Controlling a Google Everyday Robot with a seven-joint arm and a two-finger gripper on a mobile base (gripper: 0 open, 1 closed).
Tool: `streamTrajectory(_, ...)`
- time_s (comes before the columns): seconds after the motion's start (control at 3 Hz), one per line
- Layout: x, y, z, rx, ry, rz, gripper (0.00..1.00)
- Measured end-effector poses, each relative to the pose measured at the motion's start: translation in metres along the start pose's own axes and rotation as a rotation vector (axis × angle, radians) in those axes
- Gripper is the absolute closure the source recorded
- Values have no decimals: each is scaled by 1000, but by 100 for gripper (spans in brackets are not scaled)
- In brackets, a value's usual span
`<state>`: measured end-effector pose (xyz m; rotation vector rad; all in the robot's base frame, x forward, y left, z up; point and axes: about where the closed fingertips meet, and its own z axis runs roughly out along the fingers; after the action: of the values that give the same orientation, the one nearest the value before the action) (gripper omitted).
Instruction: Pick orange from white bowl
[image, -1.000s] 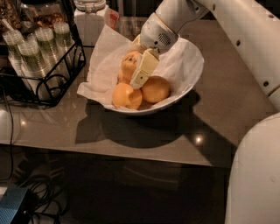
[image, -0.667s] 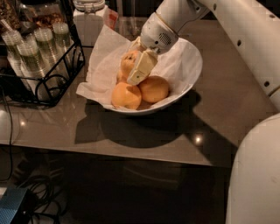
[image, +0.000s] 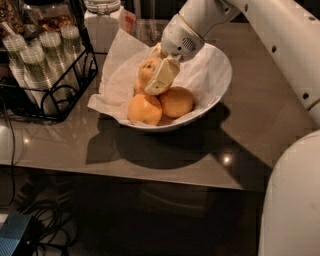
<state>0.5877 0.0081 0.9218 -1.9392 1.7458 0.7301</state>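
The white bowl (image: 212, 97), lined with crumpled white paper, stands on the dark table. My gripper (image: 151, 80) reaches into it from the upper right. It is shut on the orange (image: 146, 70), with a cream finger (image: 161, 77) across the fruit's right side. The orange sits just above two other oranges (image: 145, 109) (image: 176, 102) at the bowl's front. The far finger is hidden behind the fruit.
A black wire rack (image: 47, 107) holding stacked clear cups (image: 35, 57) stands left of the bowl. A lidded jar (image: 102, 20) is behind it. The table's front edge (image: 150, 181) runs below. My white arm (image: 280, 45) fills the right side.
The gripper has closed on the orange just above the two lower oranges. The bowl has not moved.
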Motion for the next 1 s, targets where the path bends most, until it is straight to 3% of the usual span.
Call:
streamTrajectory(0.33, -22, 15, -12, 29, -42, -52, 100)
streamTrajectory(0.67, -47, 58, -40, 122, -101, -99, 100)
streamTrajectory(1.0, -56, 83, -49, 170, -131, -116, 100)
